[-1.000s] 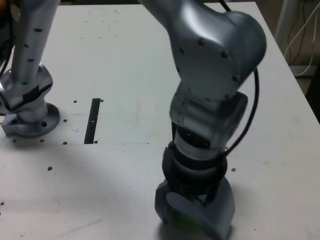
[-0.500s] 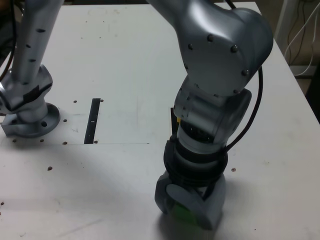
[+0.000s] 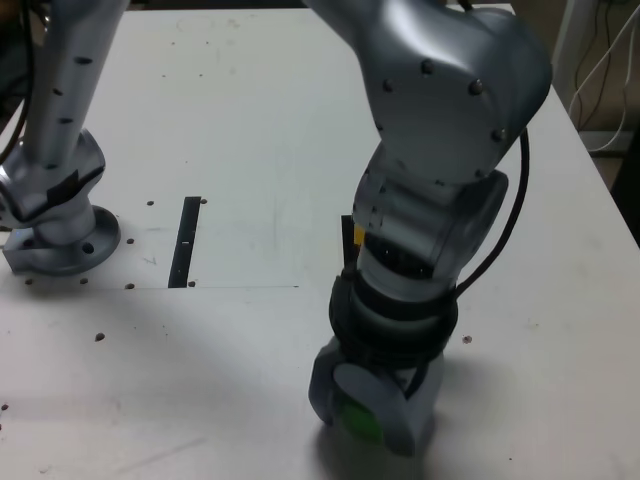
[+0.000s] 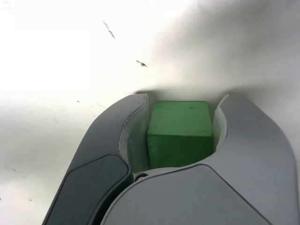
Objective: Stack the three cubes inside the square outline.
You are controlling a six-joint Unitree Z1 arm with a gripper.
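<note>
The desk (image 3: 250, 120) carries my arm at the near edge, wrist pointing down, with the black strip (image 3: 185, 242) well off toward nine o'clock in the exterior view. A sliver of black and yellow (image 3: 358, 237) peeks from behind the forearm at about twelve o'clock from the claw; I judge that to be the square outline with the yellow cube on it, though most of it is hidden. The red cube I cannot see.

The claw (image 4: 180, 129) sits right around the green cube (image 4: 179, 131), which is on the desk between the jaws; in the wrist view both jaw faces look pressed against its sides, so I read it as pinching the cube. The carry therefore runs from here toward twelve o'clock.

Against a second ago, the jaws stand much narrower, and more green shows.
</note>
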